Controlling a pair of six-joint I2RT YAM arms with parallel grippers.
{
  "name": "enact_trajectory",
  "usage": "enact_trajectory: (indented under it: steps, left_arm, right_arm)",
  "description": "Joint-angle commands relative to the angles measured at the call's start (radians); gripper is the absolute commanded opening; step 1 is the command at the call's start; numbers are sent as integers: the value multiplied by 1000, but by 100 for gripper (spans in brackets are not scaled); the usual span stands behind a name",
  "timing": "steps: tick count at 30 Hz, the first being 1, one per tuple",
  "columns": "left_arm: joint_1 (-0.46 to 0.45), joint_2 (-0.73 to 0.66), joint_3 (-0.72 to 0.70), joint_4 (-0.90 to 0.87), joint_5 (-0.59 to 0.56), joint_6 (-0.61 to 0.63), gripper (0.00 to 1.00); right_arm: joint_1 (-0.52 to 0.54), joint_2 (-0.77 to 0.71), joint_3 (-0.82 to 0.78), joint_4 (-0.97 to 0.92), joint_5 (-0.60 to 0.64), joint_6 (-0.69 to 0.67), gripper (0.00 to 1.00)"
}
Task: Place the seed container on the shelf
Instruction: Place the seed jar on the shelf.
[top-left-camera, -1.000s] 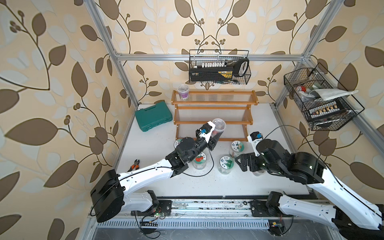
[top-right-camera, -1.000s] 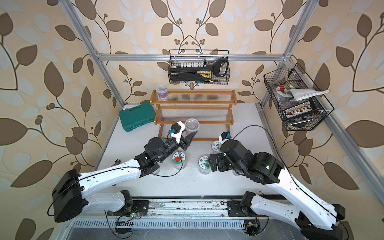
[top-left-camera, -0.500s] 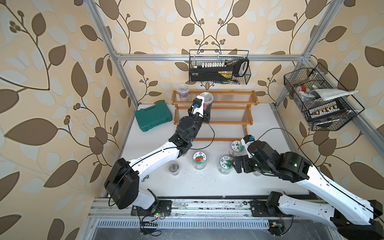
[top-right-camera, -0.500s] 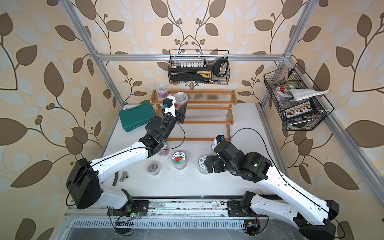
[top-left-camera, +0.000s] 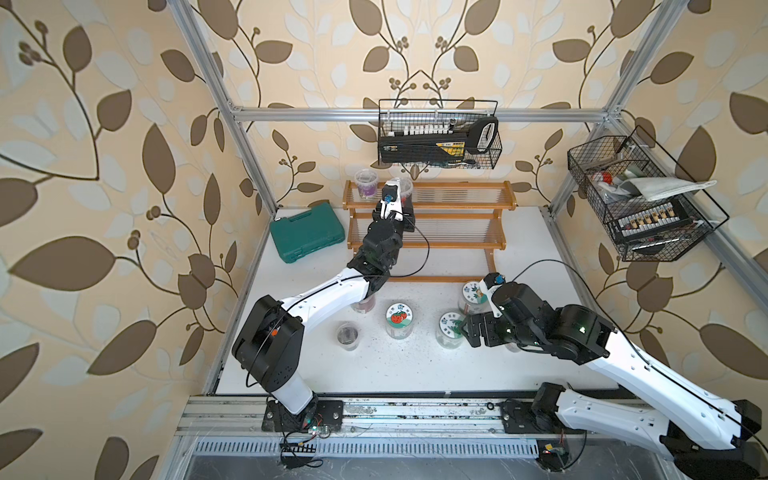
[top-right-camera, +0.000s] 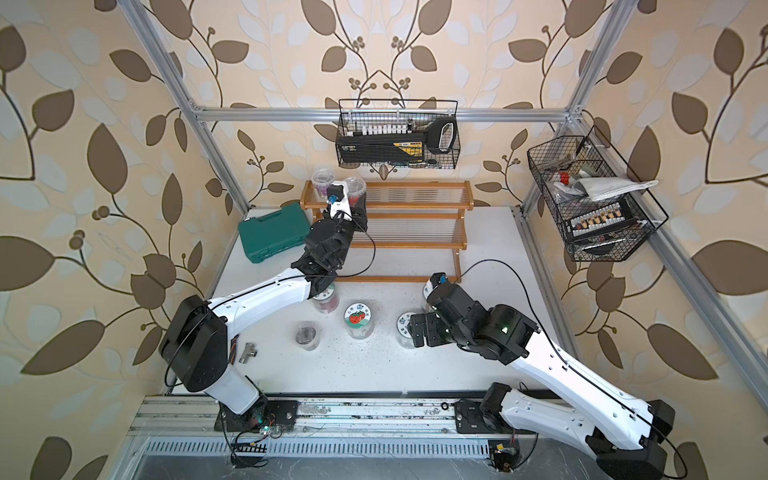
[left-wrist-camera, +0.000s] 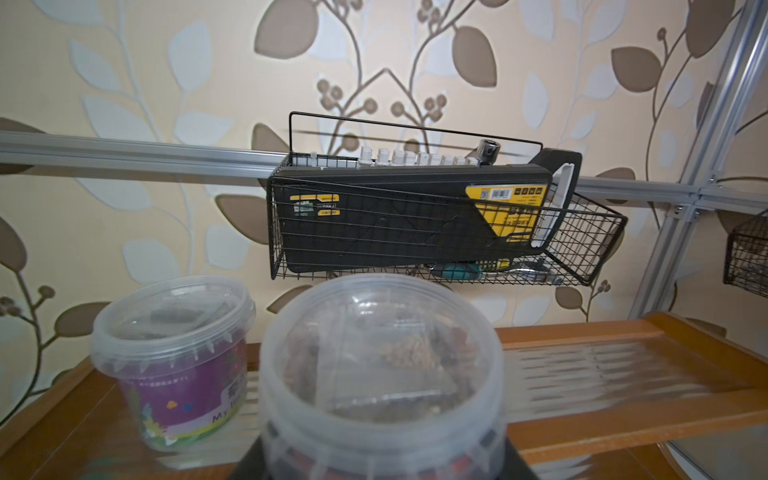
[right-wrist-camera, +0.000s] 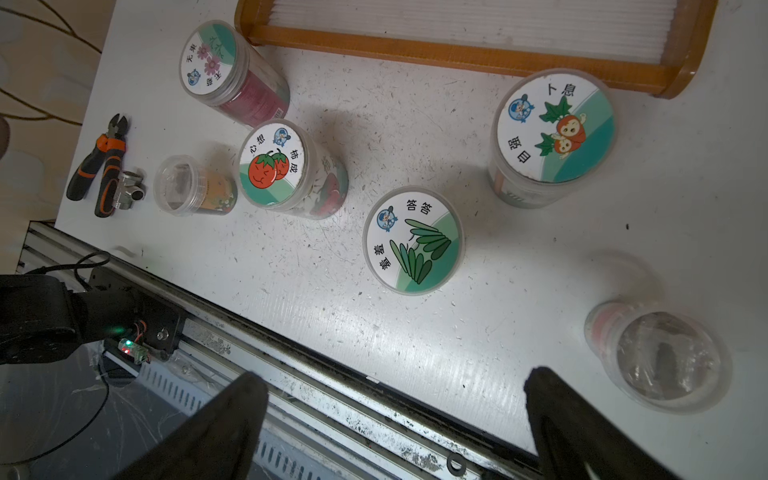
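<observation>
Top views: your left end effector (top-left-camera: 405, 203) grips the seed container (top-left-camera: 402, 187) at the top tier of the shelf (top-left-camera: 457, 205). Left wrist: hold it upright, clear of the purple tub (left-wrist-camera: 178, 365) just beside, and settle it before releasing. Right wrist: your right end effector (right-wrist-camera: 395, 415) gapes wide, empty.

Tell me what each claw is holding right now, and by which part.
The left claw holds the clear seed container by its sides, below the lid. The right claw stands open, holding nothing.
</observation>
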Motion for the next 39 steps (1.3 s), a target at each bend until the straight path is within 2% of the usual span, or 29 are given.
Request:
enact_trajectory:
  steps: [1,24,29,33,36,39]
  left_arm:
    - [15,19,60,30,-40,-22,46]
    - [48,148,177,-92,-55,-57,49]
    - [51,163,208,-126,-69,-58,60]
    - [53,166,220,-139,-70,-52,63]
    - [52,165,231,-162,-65,-48,72]
    - [53,158,236,-186,-70,-52,73]
  right_arm:
    - [-9,-6,-25,11,-14,0,99]
    - [-32,-22,-48,15,-27,-6,99]
    - [-38,-21,-50,15,-30,-10,99]
    - [-40,-24,-51,15,-32,-14,99]
    - [-42,-25,-53,13,-32,-15,99]
    - [-45,-26,-56,13,-32,-15,99]
